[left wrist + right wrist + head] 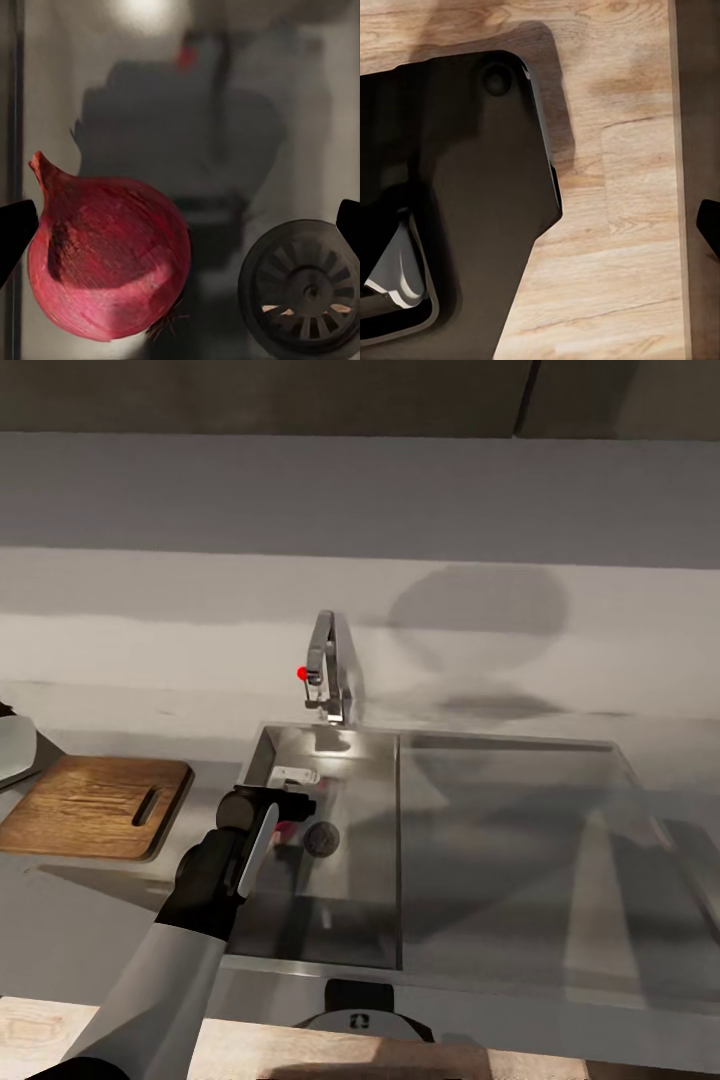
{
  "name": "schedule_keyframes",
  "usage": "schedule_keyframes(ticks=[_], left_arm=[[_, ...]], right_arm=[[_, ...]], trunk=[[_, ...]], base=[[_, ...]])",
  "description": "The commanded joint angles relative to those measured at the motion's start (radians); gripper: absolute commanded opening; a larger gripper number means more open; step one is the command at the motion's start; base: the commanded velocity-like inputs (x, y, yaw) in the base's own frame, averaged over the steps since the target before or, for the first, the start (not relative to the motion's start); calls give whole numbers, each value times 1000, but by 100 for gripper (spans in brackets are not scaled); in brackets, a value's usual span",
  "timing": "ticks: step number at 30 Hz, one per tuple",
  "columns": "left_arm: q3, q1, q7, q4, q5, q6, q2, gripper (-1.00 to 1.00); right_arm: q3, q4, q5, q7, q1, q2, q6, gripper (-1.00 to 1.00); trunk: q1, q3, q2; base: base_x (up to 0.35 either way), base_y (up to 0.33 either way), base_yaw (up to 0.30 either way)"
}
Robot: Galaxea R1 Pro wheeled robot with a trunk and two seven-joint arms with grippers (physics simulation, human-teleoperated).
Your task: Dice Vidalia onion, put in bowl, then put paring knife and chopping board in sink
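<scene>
A red-skinned onion [109,259] lies on the floor of the sink [370,760] beside the round drain [304,289]. My left gripper [292,807] hangs open inside the basin just above the onion, one black fingertip [15,232] at the onion's side and the other over by the drain. In the head view the onion [287,833] is mostly hidden under the hand. The chopping board [95,805] rests bare on the countertop [80,920] left of the sink. The white bowl [12,748] is cut off at the far left. The paring knife is out of view. My right gripper hangs low over wood floor, open, one fingertip [709,223] showing.
The chrome faucet [328,670] with its red knob stands behind the basin. The flat drainboard [520,840] stretches to the right. A small white piece [295,773] lies at the basin's back. My black base [457,202] is next to the right hand.
</scene>
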Motion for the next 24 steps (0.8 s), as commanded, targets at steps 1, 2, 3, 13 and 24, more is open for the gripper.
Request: schedule_keyframes(ticks=[1,2,3,13,24], left_arm=[[-1,-1,4,0,0,4,0,100],[-1,-1,4,0,0,4,0,100],[-1,-1,4,1,0,4,0,100],[-1,-1,4,0,0,4,1,100],[-1,-1,5,-6,-2,4,2,100]], right_arm=[[6,-2,-8,-3,1,-1,-2,100],[6,-2,-8,-3,0,-1,-2,100],[6,-2,-8,-3,0,-1,-2,100],[6,-2,-8,-3,1,0,-2,100],[6,-2,-7,-2,0,1,-2,100]], trunk=[[1,-3,-2],[1,-4,-2],[1,-5,-2],[1,-17,-2],[1,-28,-2]], base=[[0,0,0],[0,0,0],[0,0,0],[0,0,0],[0,0,0]])
